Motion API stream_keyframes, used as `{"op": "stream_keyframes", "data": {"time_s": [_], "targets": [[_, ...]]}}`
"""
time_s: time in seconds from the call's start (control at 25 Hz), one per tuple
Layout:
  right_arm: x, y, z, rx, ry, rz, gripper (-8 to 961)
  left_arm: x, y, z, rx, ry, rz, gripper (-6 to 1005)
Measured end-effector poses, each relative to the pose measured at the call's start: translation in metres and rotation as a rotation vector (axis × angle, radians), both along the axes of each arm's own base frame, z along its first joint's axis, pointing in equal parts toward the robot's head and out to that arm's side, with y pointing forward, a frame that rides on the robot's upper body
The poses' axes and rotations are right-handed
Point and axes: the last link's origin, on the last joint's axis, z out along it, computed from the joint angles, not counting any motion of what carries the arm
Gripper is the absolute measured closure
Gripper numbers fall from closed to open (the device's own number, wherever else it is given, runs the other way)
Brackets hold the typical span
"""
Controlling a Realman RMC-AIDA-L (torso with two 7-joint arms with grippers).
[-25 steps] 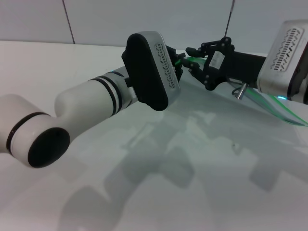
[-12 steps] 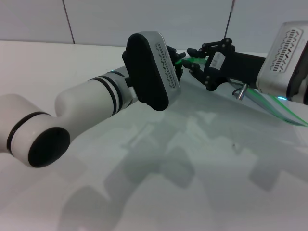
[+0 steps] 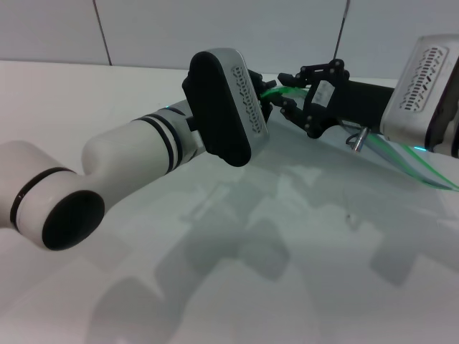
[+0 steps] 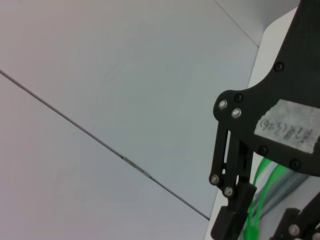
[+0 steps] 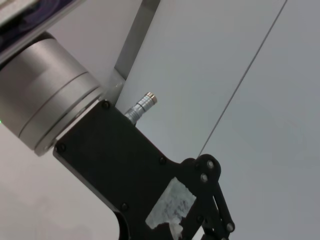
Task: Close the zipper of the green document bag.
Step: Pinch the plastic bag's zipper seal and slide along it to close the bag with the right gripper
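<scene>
At about the same height as a moment ago, my right gripper (image 3: 285, 89) is holding the bright green plastic zipper strip (image 3: 276, 91), its black fingers pinching that strip near the far end of the translucent grey-clear green document bag (image 3: 401, 161), which is lying on the white desk (image 3: 237, 287). My left gripper (image 3: 264, 97) is meeting it there; I cannot tell its spread.

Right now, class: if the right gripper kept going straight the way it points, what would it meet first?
Most likely the left gripper. The right gripper points toward it across the green zipper, with almost no gap between them, though depth is hard to judge.
</scene>
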Motion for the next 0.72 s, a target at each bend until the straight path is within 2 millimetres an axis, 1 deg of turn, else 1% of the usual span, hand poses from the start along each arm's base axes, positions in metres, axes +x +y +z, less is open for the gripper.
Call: {"op": "stream_keyframes", "data": {"time_s": [0.08,0.28,0.72], "targets": [[0.0001,0.0,-0.0001,0.002,-0.004,0.004,667,0.0001,0.0,0.0,0.0,0.0,0.0,947],[0.0024,0.0021,0.0005,0.022,-0.018,-0.002,658,-0.0002,-0.0001,0.0004,0.001,-0.001,0.001,948],[0.0029,0.0039,0.0009,0.032,-0.018,-0.013,668,0.0012,0.0,0.0006,0.001,-0.003,-0.002,948]]}}
